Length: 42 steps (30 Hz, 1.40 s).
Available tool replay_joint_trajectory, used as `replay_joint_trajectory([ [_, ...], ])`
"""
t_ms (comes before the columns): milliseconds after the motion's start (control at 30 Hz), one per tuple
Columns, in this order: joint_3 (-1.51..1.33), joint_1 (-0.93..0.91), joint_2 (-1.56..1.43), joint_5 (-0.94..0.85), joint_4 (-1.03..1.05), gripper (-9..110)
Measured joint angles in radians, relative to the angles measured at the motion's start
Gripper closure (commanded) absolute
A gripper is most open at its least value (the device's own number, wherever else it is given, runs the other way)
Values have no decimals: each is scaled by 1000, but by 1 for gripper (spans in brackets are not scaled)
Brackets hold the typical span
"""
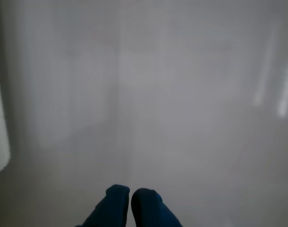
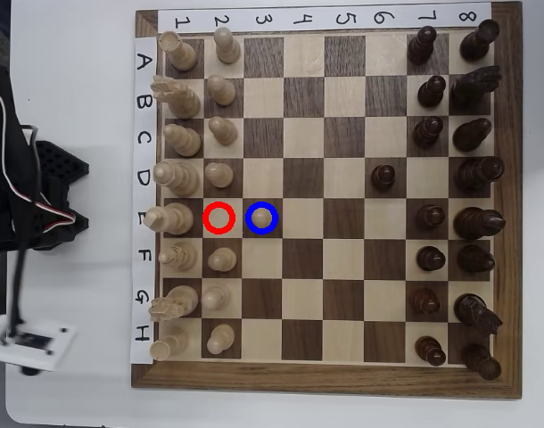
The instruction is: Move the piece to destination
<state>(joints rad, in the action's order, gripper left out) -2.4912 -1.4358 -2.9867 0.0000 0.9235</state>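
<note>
A pale wooden pawn [image 2: 262,218] stands upright inside the blue ring [image 2: 262,205] on a dark square of the chessboard [image 2: 325,382], in the overhead view. The red ring [image 2: 219,204], just beside it at 9 o'clock, circles a bare light square. The other seven pale pawns hold their file, running toward 12 and 6 o'clock from the red ring. By this layout the move looks complete.

The arm [image 2: 22,187] sits off the board at 9 o'clock, well apart from the pawn. In the wrist view the gripper [image 1: 130,201] points at a blank grey surface, its two blue fingertips [image 1: 116,198] pressed nearly together with nothing between them.

The pawn is likely light and rigid, with smooth, perhaps slippery wood and a narrow base that tips easily. Any further grasp would best fall on the neck just under the round head, with the jaws coming straight down, clear of its neighbours at 9 o'clock.
</note>
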Motion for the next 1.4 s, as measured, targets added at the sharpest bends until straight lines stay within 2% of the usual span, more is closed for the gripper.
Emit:
replay_joint_trajectory([
  [333, -344, -5, -169, 0, 11, 101],
  [667, -540, -28, -321, 6, 104, 101],
  [933, -614, -44, -379, 8, 189, 101],
  [1400, -632, -126, -379, -3, 210, 101],
])
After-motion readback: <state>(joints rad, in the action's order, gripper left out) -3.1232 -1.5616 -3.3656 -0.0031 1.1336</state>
